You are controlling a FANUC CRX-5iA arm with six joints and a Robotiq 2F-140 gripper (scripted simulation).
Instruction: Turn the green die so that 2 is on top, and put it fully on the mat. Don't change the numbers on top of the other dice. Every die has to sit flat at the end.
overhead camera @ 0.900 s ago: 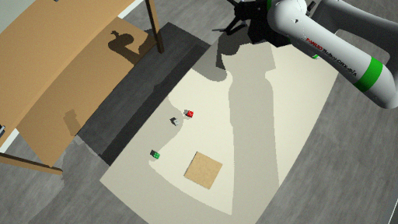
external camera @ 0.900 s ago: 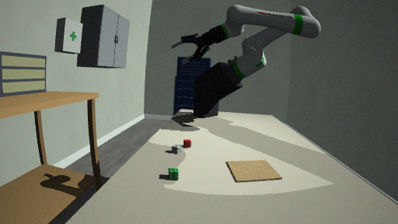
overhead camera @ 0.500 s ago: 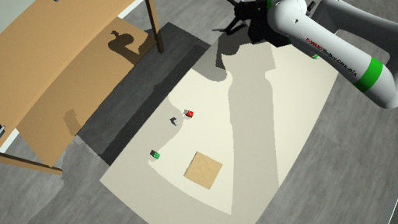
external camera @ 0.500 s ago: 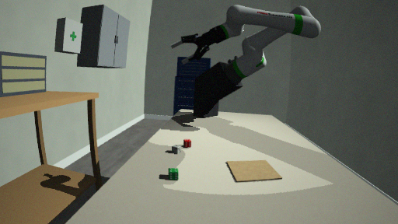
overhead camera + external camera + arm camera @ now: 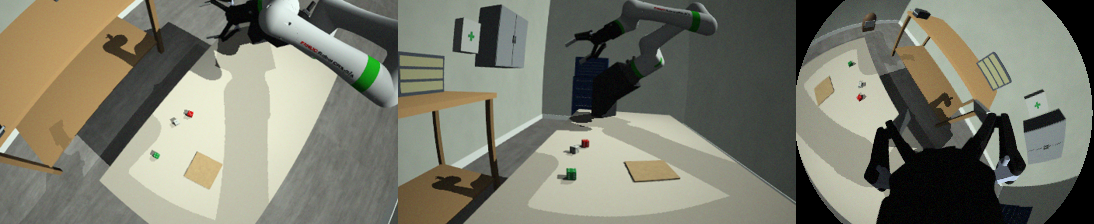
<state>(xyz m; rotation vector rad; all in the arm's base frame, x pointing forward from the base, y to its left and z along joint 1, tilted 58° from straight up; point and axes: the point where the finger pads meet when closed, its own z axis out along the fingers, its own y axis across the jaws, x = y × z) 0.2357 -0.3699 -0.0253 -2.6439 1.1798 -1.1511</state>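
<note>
The green die [image 5: 155, 155] sits flat on the pale tabletop, left of the tan mat [image 5: 203, 169]; it also shows in the exterior view [image 5: 571, 173] and as a small dot in the wrist view [image 5: 851, 64]. The mat [image 5: 651, 170] lies apart from it, to its right. A red die [image 5: 190, 113] [image 5: 584, 143] and a grey-white die [image 5: 176, 122] [image 5: 574, 149] sit farther back. My gripper [image 5: 584, 44] is open and empty, high in the air far behind the dice; its fingers show in the wrist view [image 5: 944, 169]. The top numbers are too small to read.
A wooden table [image 5: 441, 102] with a lower shelf stands at the left by the wall. A dark blue crate stack [image 5: 589, 83] and the arm's black base [image 5: 613, 89] stand at the back. A wall cabinet [image 5: 501, 36] hangs on the left wall.
</note>
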